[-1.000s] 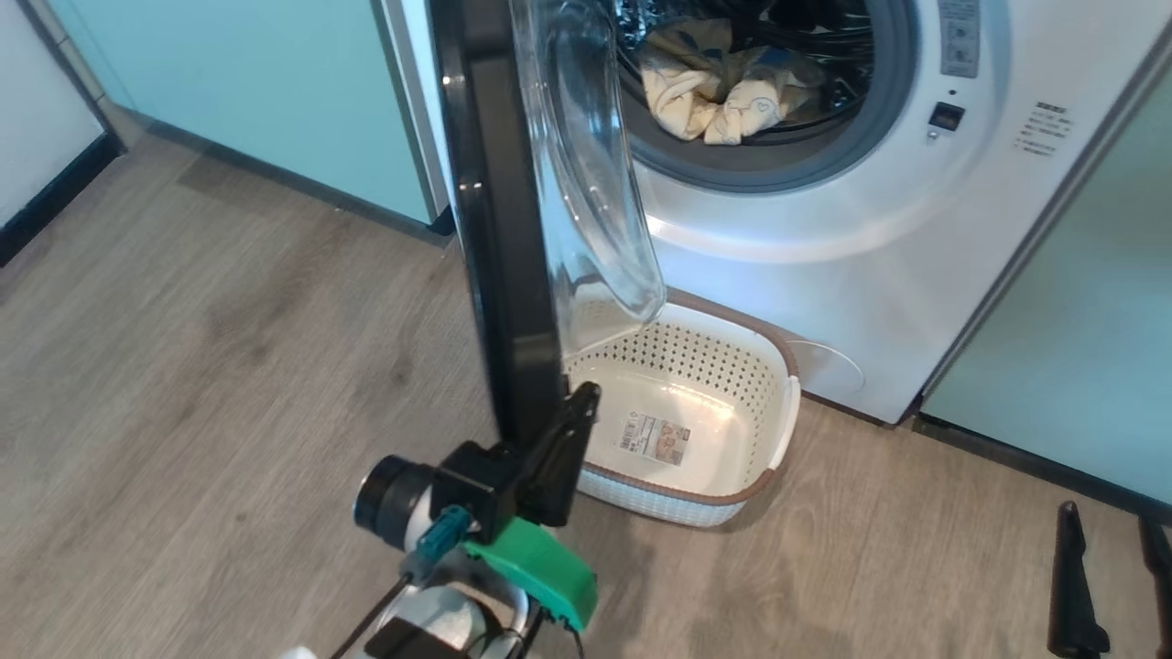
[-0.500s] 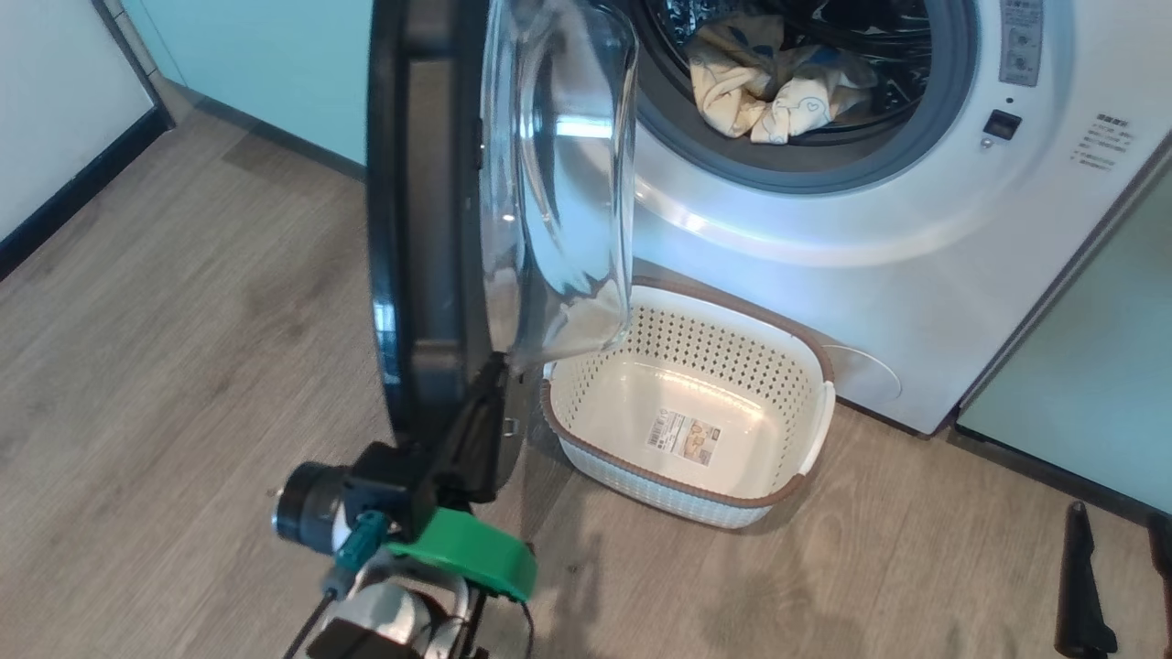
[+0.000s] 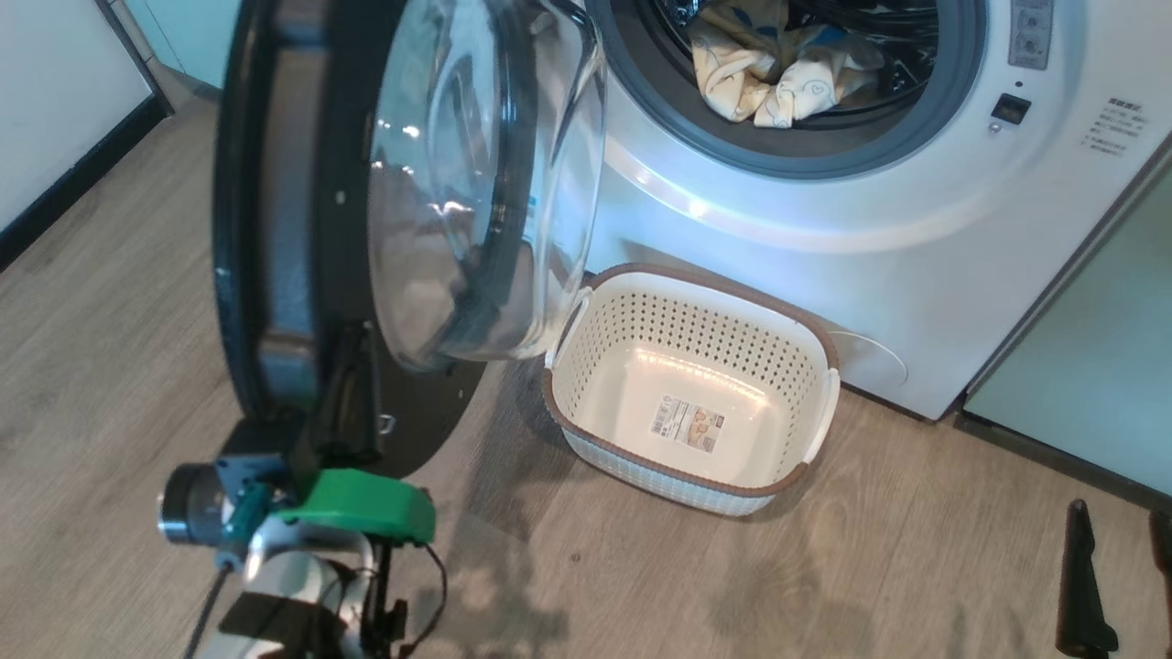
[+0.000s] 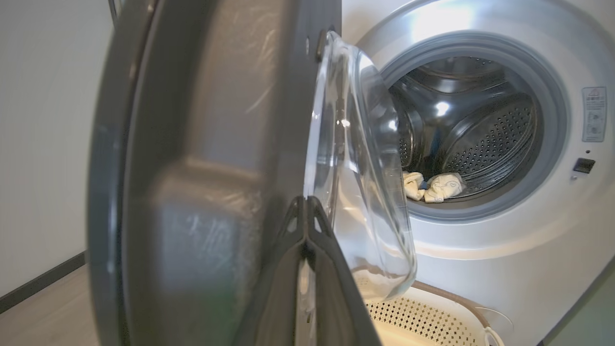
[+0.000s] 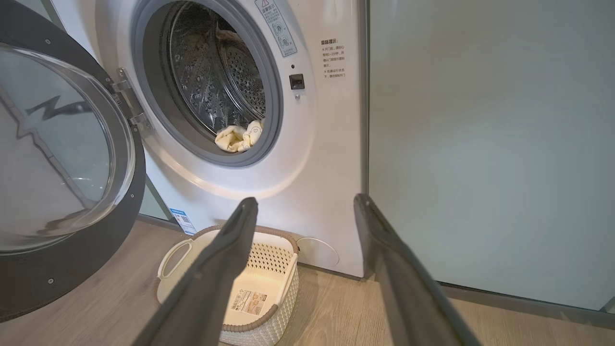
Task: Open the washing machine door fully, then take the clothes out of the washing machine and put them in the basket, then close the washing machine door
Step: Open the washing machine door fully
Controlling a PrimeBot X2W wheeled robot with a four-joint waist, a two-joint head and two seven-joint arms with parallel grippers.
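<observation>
— What's nearest us?
— The left claw (image 4: pixel 305 206), low down on its pale arm (image 3: pixel 293 567). Its two dark fingers (image 4: pixel 336 288) are pinched together, tips meeting, gripping nothing, and they lie along the inner face of the door (image 3: pixel 275 229).
— Pressing on it?
— It looks like contact at the black rim, but I can't swear to it.
— And the right claw (image 5: pixel 305 199)?
— Off at the robot's right, above the floor (image 3: pixel 824 567). Its fingers (image 5: pixel 216 274) are spread wide and point towards the machine (image 3: pixel 824 210).
— Where's the door?
— Swung out on its hinge (image 5: pixel 127 101) at the left of the opening, well off the machine's front. Its glass (image 3: pixel 476 183) bulges out over the near end of the basket (image 3: pixel 696 316).
— The basket?
— Upright on the floor, just in front of the machine's foot and below the opening. A sticker (image 3: pixel 687 423) shows on its bare bottom.
— The clothes?
— The clothes (image 3: pixel 778 73) are a cream heap inside the drum (image 4: pixel 480 139), at its front lip by the grey ring (image 3: pixel 824 156). A pale green panel (image 3: pixel 1099 348) stands beside the machine on the right.
</observation>
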